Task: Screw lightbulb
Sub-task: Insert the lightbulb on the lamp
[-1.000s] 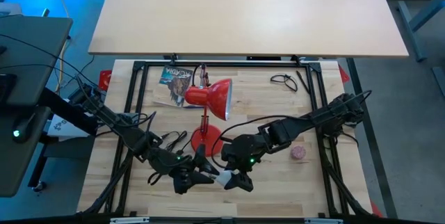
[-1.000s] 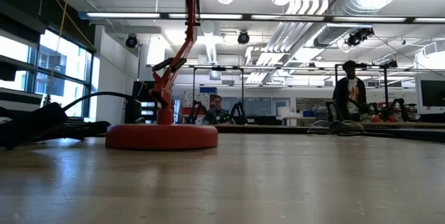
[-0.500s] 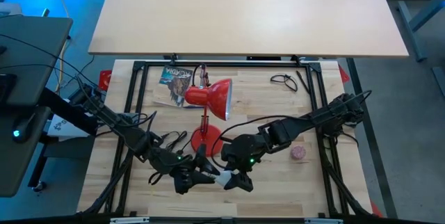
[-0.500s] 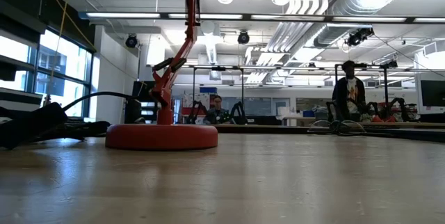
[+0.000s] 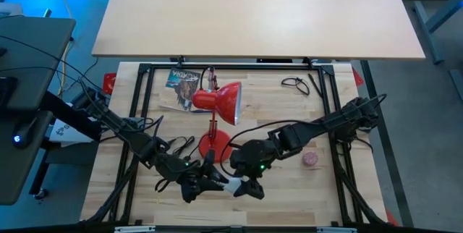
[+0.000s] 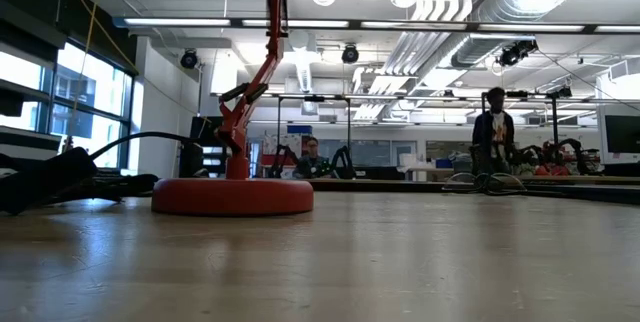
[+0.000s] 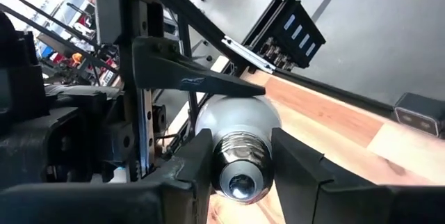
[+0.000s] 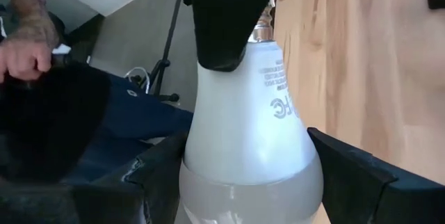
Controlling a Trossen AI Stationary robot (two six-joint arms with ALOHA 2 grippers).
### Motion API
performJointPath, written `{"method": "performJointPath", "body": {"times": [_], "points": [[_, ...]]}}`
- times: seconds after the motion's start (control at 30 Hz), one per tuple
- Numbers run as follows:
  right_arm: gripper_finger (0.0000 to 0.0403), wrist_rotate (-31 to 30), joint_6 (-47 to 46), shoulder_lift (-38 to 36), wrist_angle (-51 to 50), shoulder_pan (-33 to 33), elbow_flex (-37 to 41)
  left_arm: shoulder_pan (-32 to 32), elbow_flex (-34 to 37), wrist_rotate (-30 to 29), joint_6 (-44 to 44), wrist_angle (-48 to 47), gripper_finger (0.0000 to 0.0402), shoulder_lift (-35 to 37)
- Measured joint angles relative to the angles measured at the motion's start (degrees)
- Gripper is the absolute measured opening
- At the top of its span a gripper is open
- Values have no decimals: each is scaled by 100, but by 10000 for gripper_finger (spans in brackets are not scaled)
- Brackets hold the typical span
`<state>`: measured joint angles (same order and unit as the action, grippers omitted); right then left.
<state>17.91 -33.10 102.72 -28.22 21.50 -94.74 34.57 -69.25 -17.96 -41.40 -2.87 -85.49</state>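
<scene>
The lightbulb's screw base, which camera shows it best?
The left wrist view: the lightbulb points its screw base at the camera between the left gripper fingers. The right wrist view shows mostly glass, the high view a white speck, the low view nothing.

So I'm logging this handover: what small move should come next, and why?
Probably the left gripper should finish closing on the lightbulb's screw base before the right gripper lets go. The left wrist view shows its fingers flanking the silver base, while the right gripper grips the white glass. The red lamp stands apart, farther up the table.
</scene>
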Motion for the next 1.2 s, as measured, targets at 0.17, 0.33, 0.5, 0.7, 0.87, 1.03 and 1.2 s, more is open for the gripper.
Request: {"method": "performJointPath", "body": {"times": [0.17,0.33,0.5,0.7,0.87,1.03,1.2], "points": [[260,-3,-140,2,-27,-2,2,2,0,13,248,4,95,2],[260,-107,-199,1,-71,2,2,0,0,-11,238,-14,95,2],[260,-115,-244,2,-62,2,2,2,0,-25,236,-13,95,2],[260,-89,-449,0,-51,2,2,2,0,-49,290,-18,95,2],[260,-33,-1051,0,-45,-20,2,0,0,-75,323,-55,94,2],[260,-97,-1219,0,-92,-35,2,0,2,-125,279,-21,72,2],[260,-129,-1225,0,-86,-38,2,0,2,-124,211,4,48,4]]}}
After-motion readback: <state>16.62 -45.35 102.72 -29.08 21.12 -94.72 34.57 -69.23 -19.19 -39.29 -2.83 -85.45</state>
